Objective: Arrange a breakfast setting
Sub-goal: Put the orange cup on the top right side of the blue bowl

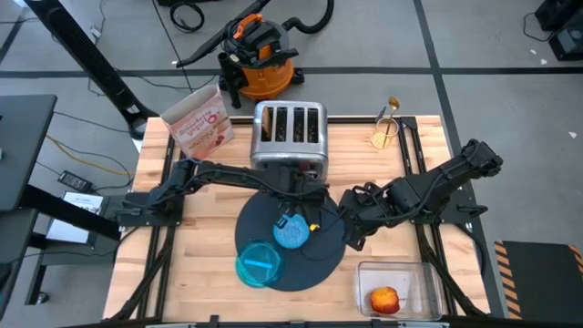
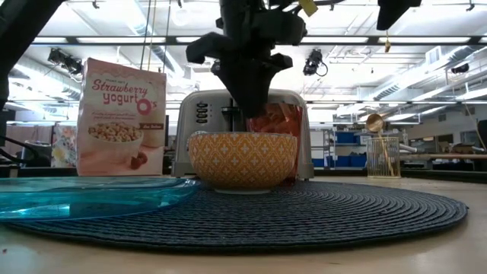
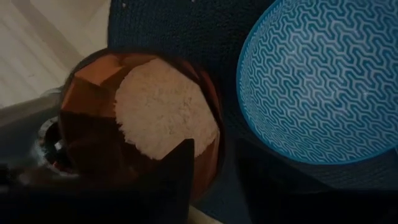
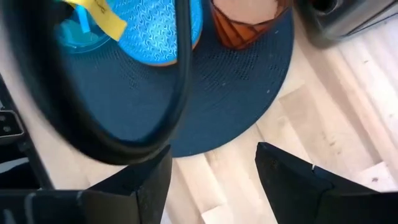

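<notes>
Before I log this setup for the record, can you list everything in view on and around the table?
mat: one, dark slate-blue, table centre front
bowl: one, blue patterned inside, on the mat
plate: one, clear blue, overlapping the mat's front left edge
cup: one, copper, on the mat beside the bowl
toaster: one, steel, behind the mat
cereal box: one, pink and white, back left
spoon: one, gold, in a clear holder, back right
apple: one, red, in a clear tub, front right
vacuum: one, orange, on the floor
left hand: over the bowl
right hand: open, at the mat's right edge
</notes>
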Controlling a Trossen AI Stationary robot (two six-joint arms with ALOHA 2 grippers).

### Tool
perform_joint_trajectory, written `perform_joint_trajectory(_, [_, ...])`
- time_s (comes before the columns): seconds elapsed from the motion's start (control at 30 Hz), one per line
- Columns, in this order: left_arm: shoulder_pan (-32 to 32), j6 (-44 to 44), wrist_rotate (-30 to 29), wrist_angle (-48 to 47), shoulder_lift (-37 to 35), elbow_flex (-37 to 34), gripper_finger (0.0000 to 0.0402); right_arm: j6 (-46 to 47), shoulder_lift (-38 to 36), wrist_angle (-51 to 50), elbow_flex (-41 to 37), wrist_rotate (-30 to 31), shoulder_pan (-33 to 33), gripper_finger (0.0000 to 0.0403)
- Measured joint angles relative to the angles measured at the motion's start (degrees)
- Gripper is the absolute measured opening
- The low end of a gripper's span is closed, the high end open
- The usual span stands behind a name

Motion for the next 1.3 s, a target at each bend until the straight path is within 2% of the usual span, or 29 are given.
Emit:
perform_joint_trajectory(0.23, [0.0, -2.35, 0.0, -3.84, -2.7, 0.02, 0.018, -5.45, 0.02, -0.36, 0.0, 3.14, -0.01, 0.0286])
perform_joint_trajectory(0.37, [0.56, -6.98, -0.09, -10.81, -5.49, 0.04, 0.0192, -14.83, 0.05, 0.06, 0.0, 4.72, 0.0, 0.0309])
perform_joint_trajectory(0.47, [1.49, -12.87, -0.17, -16.35, -8.83, 0.07, 0.019, -21.31, 1.12, 1.24, 0.0, 4.75, -1.29, 0.031])
perform_joint_trajectory(0.6, [2.75, -20.25, 1.55, -20.57, -14.42, -0.06, 0.0185, -30.23, 4.83, 3.76, 0.0, 2.61, -4.66, 0.0295])
perform_joint_trajectory(0.8, [2.85, -26.95, 3.23, -21.29, -24.52, -0.01, 0.0183, -44.44, 11.21, 13.79, -0.02, -0.39, -9.04, 0.0274])
perform_joint_trajectory(1.1, [0.5, -34.4, 3.26, -20.38, -38.35, 0.02, 0.0182, -55.44, 14.95, 20.03, -0.02, -7.77, -17.21, 0.0226])
perform_joint_trajectory(1.2, [-0.17, -35.94, 3.24, -18.79, -42.2, -0.02, 0.0182, -59.32, 16.05, 21.13, -0.02, -11.66, -18.87, 0.0206])
perform_joint_trajectory(1.3, [-0.72, -36.63, 3.15, -17.52, -45.51, 0.0, 0.0183, -62.78, 17.49, 22.09, -0.02, -13.06, -19.57, 0.0186])
